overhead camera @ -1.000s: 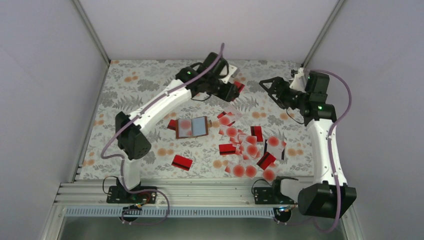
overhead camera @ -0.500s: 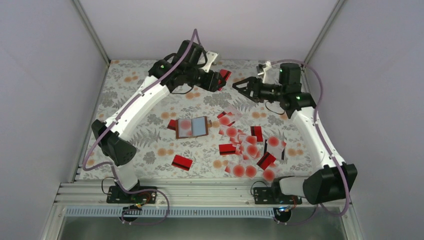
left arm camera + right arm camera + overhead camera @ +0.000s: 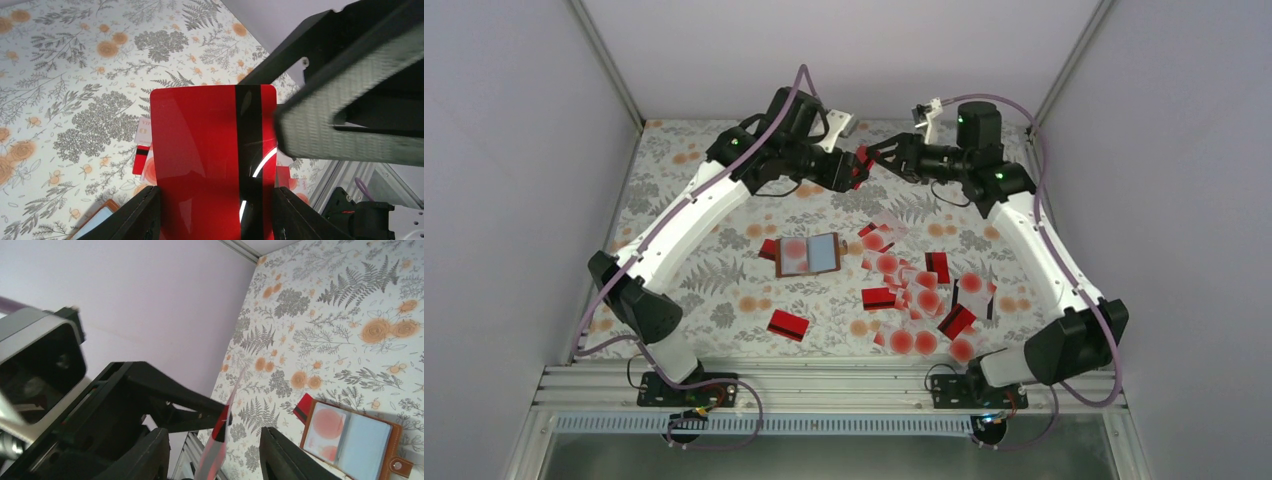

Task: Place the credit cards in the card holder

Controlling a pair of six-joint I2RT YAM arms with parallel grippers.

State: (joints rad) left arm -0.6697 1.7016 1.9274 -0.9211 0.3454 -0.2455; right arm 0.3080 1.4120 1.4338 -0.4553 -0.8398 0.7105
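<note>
My left gripper (image 3: 851, 168) is raised over the back of the table and shut on a glossy red credit card with a black stripe (image 3: 200, 150). My right gripper (image 3: 876, 158) is open, with its jaws on either side of that card, which shows edge-on in the right wrist view (image 3: 220, 440). One right finger pad (image 3: 345, 115) overlaps the card's far edge. The brown card holder (image 3: 809, 254) lies open at the table's middle, with a red-dot card on its left page. It also shows in the right wrist view (image 3: 350, 437).
A loose pile of red and whitish red-dot cards (image 3: 919, 295) spreads to the right of the holder. One red card (image 3: 788, 324) lies alone near the front. Another red card (image 3: 768, 249) pokes out at the holder's left edge. Grey walls enclose the floral table (image 3: 684, 215).
Both arms swung left at the back. My left gripper carried the red card a little left. My right gripper moved left and now straddles the card.
</note>
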